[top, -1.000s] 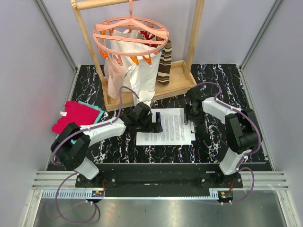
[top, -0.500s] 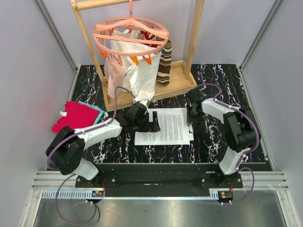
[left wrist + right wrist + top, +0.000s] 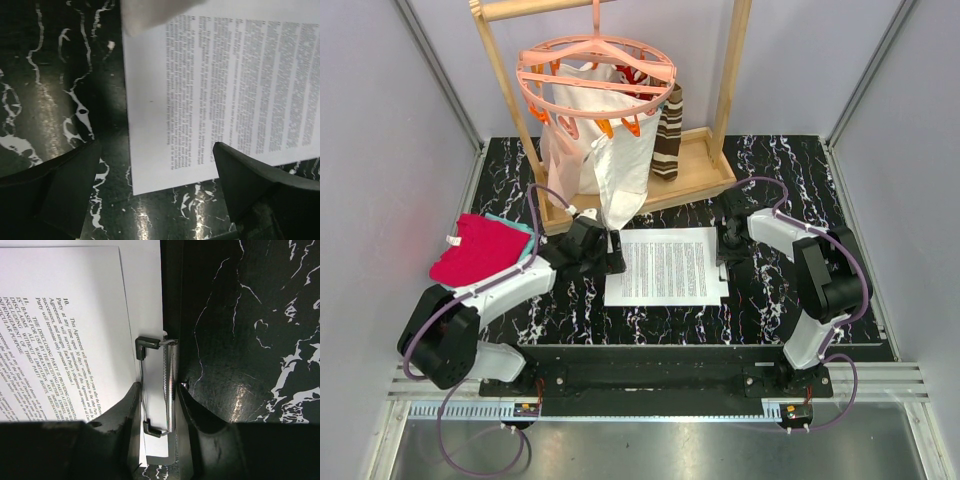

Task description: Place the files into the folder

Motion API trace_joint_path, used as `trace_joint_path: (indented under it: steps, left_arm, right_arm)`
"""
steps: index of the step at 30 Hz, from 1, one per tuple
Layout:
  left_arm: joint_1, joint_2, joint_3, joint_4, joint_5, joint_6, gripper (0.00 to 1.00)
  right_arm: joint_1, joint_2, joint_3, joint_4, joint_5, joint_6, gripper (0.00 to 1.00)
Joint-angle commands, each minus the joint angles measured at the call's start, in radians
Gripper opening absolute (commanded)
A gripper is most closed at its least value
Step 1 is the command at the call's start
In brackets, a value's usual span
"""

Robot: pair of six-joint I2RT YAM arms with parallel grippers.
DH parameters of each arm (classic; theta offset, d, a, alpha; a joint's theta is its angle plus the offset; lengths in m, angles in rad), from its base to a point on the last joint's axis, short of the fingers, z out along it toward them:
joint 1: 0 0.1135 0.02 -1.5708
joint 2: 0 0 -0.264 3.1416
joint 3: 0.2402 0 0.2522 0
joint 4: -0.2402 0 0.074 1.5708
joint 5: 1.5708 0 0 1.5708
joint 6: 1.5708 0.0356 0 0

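Observation:
The files (image 3: 668, 266) are white printed sheets lying flat at the table's middle, also seen in the left wrist view (image 3: 210, 90) and the right wrist view (image 3: 60, 325). They rest on the folder (image 3: 170, 300), whose matte black spine shows along their right edge. A metal clip (image 3: 170, 385) sits on that spine. My right gripper (image 3: 725, 250) (image 3: 158, 387) has its fingers closed on both sides of the clip. My left gripper (image 3: 616, 253) (image 3: 156, 150) stands wide open over the sheets' left corner, holding nothing.
A wooden rack (image 3: 630, 190) stands at the back with a pink round hanger (image 3: 595, 75), a white cloth bag (image 3: 605, 160) and a striped cloth (image 3: 668, 135). Red-and-teal folded cloths (image 3: 480, 245) lie at the left. The table is black marble (image 3: 780, 170).
My left gripper has drawn back leftward off the sheets to their left edge. My right gripper's fingers have narrowed onto the clip. The sheets shifted slightly left.

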Motion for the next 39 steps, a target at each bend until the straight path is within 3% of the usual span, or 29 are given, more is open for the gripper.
trace_joint_path:
  steps: [1, 4, 6, 26, 39]
  left_arm:
    - [0.007, 0.026, -0.009, -0.017, -0.121, -0.012, 0.99]
    - [0.005, 0.089, 0.012, -0.037, -0.154, -0.012, 0.99]
    - [0.005, 0.11, 0.015, -0.035, -0.167, -0.01, 0.99]
    - [0.005, 0.281, 0.066, 0.011, -0.103, 0.011, 0.89]
    - [0.004, 0.334, 0.135, 0.006, -0.08, -0.002, 0.87]
  right_arm:
    - [0.0, 0.022, -0.022, 0.029, -0.061, 0.011, 0.19]
    - [-0.001, 0.023, -0.018, 0.035, -0.075, 0.009, 0.12]
    - [-0.001, 0.02, -0.019, 0.042, -0.09, 0.008, 0.0]
    - [-0.085, -0.032, -0.139, 0.223, -0.385, 0.035, 0.0]
    - [-0.118, -0.053, -0.203, 0.309, -0.457, 0.089, 0.0]
